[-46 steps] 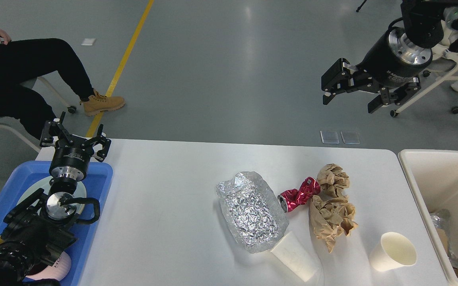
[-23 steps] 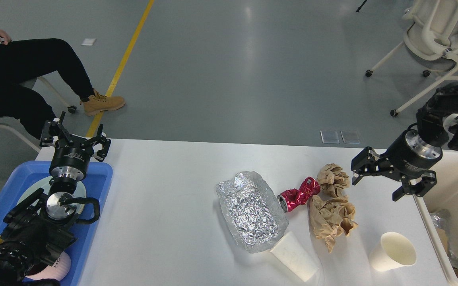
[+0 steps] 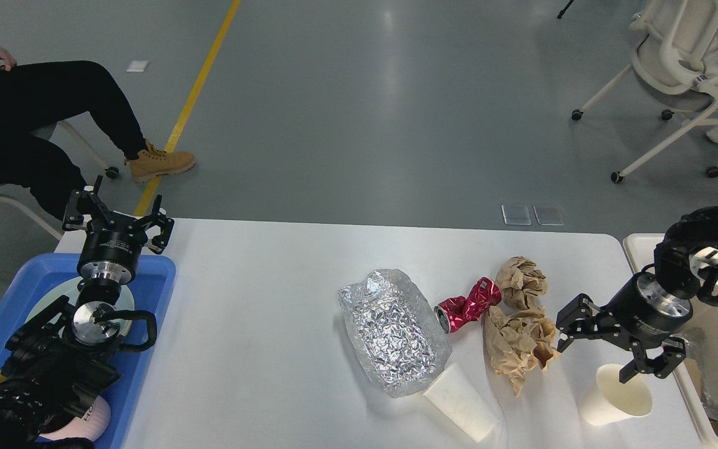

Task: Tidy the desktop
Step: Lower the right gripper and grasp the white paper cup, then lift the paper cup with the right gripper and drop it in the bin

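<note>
Two paper cups sit on the desktop point(image 3: 259, 324) near my right gripper point(image 3: 596, 355), whose fingers are spread apart just above the upright cup point(image 3: 614, 405); the other cup point(image 3: 462, 402) lies on its side beside the crumpled foil point(image 3: 393, 330). A crushed red can point(image 3: 468, 305) touches the brown paper wads point(image 3: 521, 324). My left gripper point(image 3: 116, 215) hangs open over the blue tray point(image 3: 153, 280) at the desktop's left end.

desktop point(image 3: 259, 324) left-centre bare | right crowded: foil point(image 3: 393, 330), can point(image 3: 468, 305), paper point(image 3: 521, 330)
</note>
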Controlling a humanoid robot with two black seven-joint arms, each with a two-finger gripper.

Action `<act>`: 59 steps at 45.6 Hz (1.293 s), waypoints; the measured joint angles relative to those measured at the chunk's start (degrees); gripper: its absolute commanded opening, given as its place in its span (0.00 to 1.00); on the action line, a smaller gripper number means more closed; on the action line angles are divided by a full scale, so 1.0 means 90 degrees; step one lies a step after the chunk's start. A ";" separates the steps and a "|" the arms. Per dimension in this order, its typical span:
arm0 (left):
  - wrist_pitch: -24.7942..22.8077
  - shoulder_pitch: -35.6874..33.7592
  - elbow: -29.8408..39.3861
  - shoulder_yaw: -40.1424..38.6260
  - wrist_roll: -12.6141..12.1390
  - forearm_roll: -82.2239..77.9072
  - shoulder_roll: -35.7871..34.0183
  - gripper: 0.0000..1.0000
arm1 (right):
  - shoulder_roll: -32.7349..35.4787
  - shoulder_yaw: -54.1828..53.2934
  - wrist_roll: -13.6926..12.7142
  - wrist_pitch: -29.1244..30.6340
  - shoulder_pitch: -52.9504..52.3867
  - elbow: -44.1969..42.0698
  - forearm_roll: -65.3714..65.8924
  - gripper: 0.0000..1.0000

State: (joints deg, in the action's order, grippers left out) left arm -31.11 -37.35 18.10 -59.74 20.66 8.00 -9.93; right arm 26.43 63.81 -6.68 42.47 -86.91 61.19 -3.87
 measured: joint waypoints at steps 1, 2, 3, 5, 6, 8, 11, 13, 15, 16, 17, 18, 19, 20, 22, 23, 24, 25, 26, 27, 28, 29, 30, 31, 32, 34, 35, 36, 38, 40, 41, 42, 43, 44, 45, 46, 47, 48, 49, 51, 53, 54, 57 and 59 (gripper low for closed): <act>0.0000 0.0000 0.0000 0.0000 0.0000 0.0000 0.0000 0.97 | -0.0001 -0.0006 -0.0002 -0.0073 0.0049 -0.0005 0.0000 1.00; 0.0000 0.0000 0.0000 0.0000 0.0000 0.0000 0.0000 0.97 | -0.0003 -0.0010 -0.0004 -0.0159 0.0107 -0.0010 0.0000 0.99; 0.0000 0.0000 0.0000 0.0000 0.0000 0.0001 0.0000 0.97 | -0.0007 -0.0013 -0.0004 -0.0224 0.0157 -0.0015 0.0001 0.99; 0.0000 0.0000 0.0000 0.0000 0.0000 0.0000 0.0000 0.97 | -0.0017 -0.0017 -0.0005 -0.0338 0.0259 -0.0019 0.0000 0.98; 0.0000 0.0000 0.0000 0.0000 0.0000 0.0001 0.0000 0.97 | -0.0020 -0.0017 -0.0005 -0.0376 0.0292 -0.0019 0.0000 0.98; 0.0000 0.0000 0.0000 0.0000 0.0000 0.0000 0.0000 0.97 | -0.0024 -0.0019 -0.0005 -0.0442 0.0353 -0.0022 0.0000 0.98; 0.0000 0.0000 0.0000 0.0000 -0.0002 0.0000 0.0000 0.97 | -0.0026 -0.0017 -0.0009 -0.0590 0.0466 -0.0031 0.0004 0.98; 0.0000 0.0000 0.0000 0.0000 -0.0002 0.0000 0.0000 0.97 | -0.0027 -0.0015 -0.0010 -0.0704 0.0517 -0.0032 0.0011 0.97; 0.0000 0.0000 0.0000 0.0000 -0.0002 0.0000 0.0000 0.97 | -0.0032 -0.0014 -0.0009 -0.0855 0.0573 -0.0033 0.0013 0.92; 0.0000 0.0000 0.0000 0.0000 -0.0002 0.0000 0.0000 0.97 | -0.0033 -0.0014 -0.0010 -0.0914 0.0597 -0.0035 0.0014 0.89; 0.0000 0.0000 0.0000 0.0000 -0.0002 0.0000 0.0000 0.97 | -0.0034 -0.0014 -0.0010 -0.0977 0.0623 -0.0035 0.0014 0.86; 0.0000 0.0000 0.0000 0.0000 -0.0002 0.0001 0.0000 0.97 | -0.0035 -0.0014 -0.0010 -0.1015 0.0640 -0.0035 0.0015 0.83; 0.0000 0.0000 0.0000 0.0000 -0.0002 0.0000 0.0000 0.97 | -0.0036 -0.0014 -0.0010 -0.1046 0.0654 -0.0035 0.0015 0.80; 0.0000 0.0000 0.0000 0.0000 -0.0002 0.0000 0.0000 0.97 | -0.0036 -0.0015 -0.0010 -0.1076 0.0667 -0.0035 0.0016 0.75; 0.0000 0.0000 0.0000 0.0000 -0.0002 0.0000 0.0000 0.97 | -0.0037 -0.0014 -0.0010 -0.1115 0.0680 -0.0035 0.0021 0.61; 0.0000 0.0000 0.0000 0.0000 -0.0002 0.0000 0.0000 0.97 | -0.0040 -0.0014 -0.0010 -0.1132 0.0689 -0.0035 0.0024 0.54; 0.0000 0.0000 0.0000 0.0000 -0.0002 0.0000 0.0000 0.97 | -0.0042 -0.0014 -0.0010 -0.1143 0.0698 -0.0035 0.0026 0.50; 0.0000 0.0000 0.0000 0.0000 -0.0002 0.0000 0.0000 0.97 | -0.0045 -0.0015 -0.0010 -0.1152 0.0709 -0.0034 0.0027 0.47; 0.0000 0.0000 0.0000 0.0000 -0.0002 0.0000 0.0000 0.97 | -0.0047 -0.0015 -0.0012 -0.1159 0.0721 -0.0034 0.0028 0.37; 0.0000 0.0000 0.0000 0.0000 -0.0002 0.0000 0.0000 0.97 | -0.0052 -0.0015 -0.0017 -0.1169 0.0735 -0.0034 0.0028 0.23; 0.0000 0.0000 0.0000 0.0000 -0.0002 0.0000 0.0000 0.97 | -0.0055 -0.0015 -0.0022 -0.1183 0.0746 -0.0033 0.0028 0.15; 0.0000 0.0000 0.0000 0.0000 -0.0002 0.0000 0.0000 0.97 | -0.0059 -0.0015 -0.0025 -0.1202 0.0754 -0.0031 0.0027 0.13; 0.0000 0.0000 0.0000 0.0000 -0.0002 0.0000 0.0000 0.97 | -0.0065 -0.0016 -0.0030 -0.1224 0.0760 -0.0027 0.0026 0.12; 0.0000 0.0000 0.0000 0.0000 -0.0002 0.0000 0.0000 0.97 | -0.0068 -0.0019 -0.0033 -0.1238 0.0764 -0.0023 0.0022 0.09; 0.0000 0.0000 0.0000 0.0000 -0.0002 0.0000 0.0000 0.97 | -0.0069 -0.0024 -0.0037 -0.1250 0.0770 -0.0020 0.0019 0.03; 0.0000 0.0000 0.0000 0.0000 -0.0002 0.0000 0.0000 0.97 | -0.0069 -0.0035 -0.0044 -0.1274 0.0793 -0.0018 0.0009 0.00; 0.0000 0.0000 0.0000 0.0000 -0.0002 0.0000 0.0000 0.97 | -0.0070 -0.0038 -0.0046 -0.1283 0.0805 -0.0016 0.0005 0.00; 0.0000 0.0000 0.0000 0.0000 -0.0002 0.0000 0.0000 0.97 | -0.0070 -0.0042 -0.0047 -0.1288 0.0817 -0.0014 0.0000 0.00; 0.0000 0.0000 0.0000 0.0000 -0.0002 0.0000 0.0000 0.97 | -0.0073 -0.0045 -0.0048 -0.1289 0.0829 -0.0009 -0.0006 0.00; 0.0000 0.0000 0.0000 0.0000 -0.0002 0.0000 0.0000 0.97 | -0.0075 -0.0048 -0.0049 -0.1279 0.0833 -0.0005 -0.0011 0.00; 0.0000 0.0000 0.0000 0.0000 -0.0002 0.0000 0.0000 0.97 | -0.0075 -0.0048 -0.0049 -0.1272 0.0834 -0.0002 -0.0013 0.00; 0.0000 0.0000 0.0000 0.0000 -0.0002 0.0000 0.0000 0.97 | -0.0075 -0.0049 -0.0049 -0.1267 0.0834 0.0001 -0.0014 0.00; 0.0000 0.0000 0.0000 0.0000 -0.0002 0.0000 0.0000 0.97 | -0.0073 -0.0049 -0.0049 -0.1261 0.0834 0.0004 -0.0016 0.00; 0.0000 0.0000 0.0000 0.0000 -0.0002 0.0000 0.0000 0.97 | -0.0067 -0.0050 -0.0049 -0.1257 0.0833 0.0005 -0.0018 0.00; 0.0000 0.0000 0.0000 0.0000 -0.0002 0.0000 0.0000 0.97 | -0.0057 -0.0050 -0.0049 -0.1256 0.0828 0.0006 -0.0019 0.00; 0.0000 0.0000 0.0000 0.0000 -0.0002 0.0001 0.0000 0.97 | -0.0045 -0.0050 -0.0050 -0.1256 0.0816 0.0007 -0.0019 0.00; 0.0000 0.0000 0.0000 0.0000 -0.0002 0.0000 0.0000 0.97 | -0.0031 -0.0050 -0.0050 -0.1256 0.0794 0.0007 -0.0019 0.00; 0.0000 0.0000 0.0000 0.0000 -0.0002 0.0000 0.0000 0.97 | -0.0018 -0.0050 -0.0051 -0.1256 0.0773 0.0007 -0.0019 0.00; 0.0000 0.0000 0.0000 0.0000 -0.0002 0.0000 0.0000 0.97 | -0.0005 -0.0050 -0.0051 -0.1256 0.0751 0.0007 -0.0019 0.00; 0.0000 0.0000 0.0000 0.0000 -0.0002 0.0000 0.0000 0.97 | 0.0035 -0.0049 -0.0056 -0.1257 0.0695 0.0008 -0.0019 0.00; 0.0000 0.0000 0.0000 0.0000 -0.0001 0.0000 0.0000 0.97 | 0.0100 -0.0042 -0.0057 -0.1256 0.0616 0.0010 -0.0022 0.00; 0.0000 0.0000 0.0000 0.0000 -0.0002 0.0000 0.0000 0.97 | 0.0134 -0.0039 -0.0058 -0.1256 0.0572 0.0012 -0.0021 0.00; 0.0000 0.0000 0.0000 0.0000 -0.0001 -0.0002 0.0000 0.97 | 0.0225 -0.0028 -0.0067 -0.1256 0.0397 0.0014 -0.0020 0.00; 0.0000 0.0000 0.0000 0.0000 -0.0001 -0.0002 0.0000 0.97 | 0.0261 -0.0018 -0.0074 -0.1253 0.0272 0.0014 -0.0019 0.00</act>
State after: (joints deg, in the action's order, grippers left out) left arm -31.11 -37.35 18.10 -59.74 20.65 7.99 -9.93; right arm 28.79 63.65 -7.35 31.19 -84.46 61.32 -4.03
